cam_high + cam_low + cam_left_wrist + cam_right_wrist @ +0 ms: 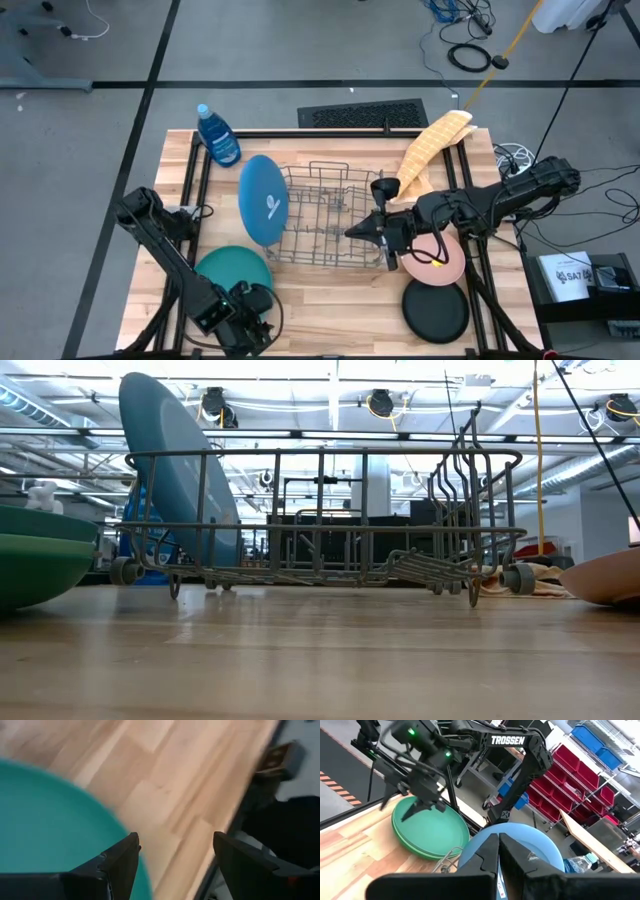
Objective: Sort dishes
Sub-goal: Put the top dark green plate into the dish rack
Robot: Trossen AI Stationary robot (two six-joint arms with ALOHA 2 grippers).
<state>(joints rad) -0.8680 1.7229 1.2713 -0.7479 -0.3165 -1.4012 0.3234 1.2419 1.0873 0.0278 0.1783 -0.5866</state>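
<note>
A: Where do the dishes lie? The blue plate [264, 199] stands on edge at the left end of the wire rack [330, 215], centre of the high view. The teal plate [233, 268] sits stacked on a green plate [407, 839] at lower left; the pink plate [437, 258] and black plate [436, 311] lie at lower right.

B: So, by my reading, one dish is racked and four remain — early in the sort.

A: And the hands? The left hand [175, 857] hovers part open over the teal plate's edge, holding nothing. The right hand [352, 231], fingers closed and empty, points at the rack's middle, just left of the pink plate.

B: Hidden parts? From above the green plate is covered by the teal one, and the right arm overlaps part of the pink plate — its far rim is unseen.
</note>
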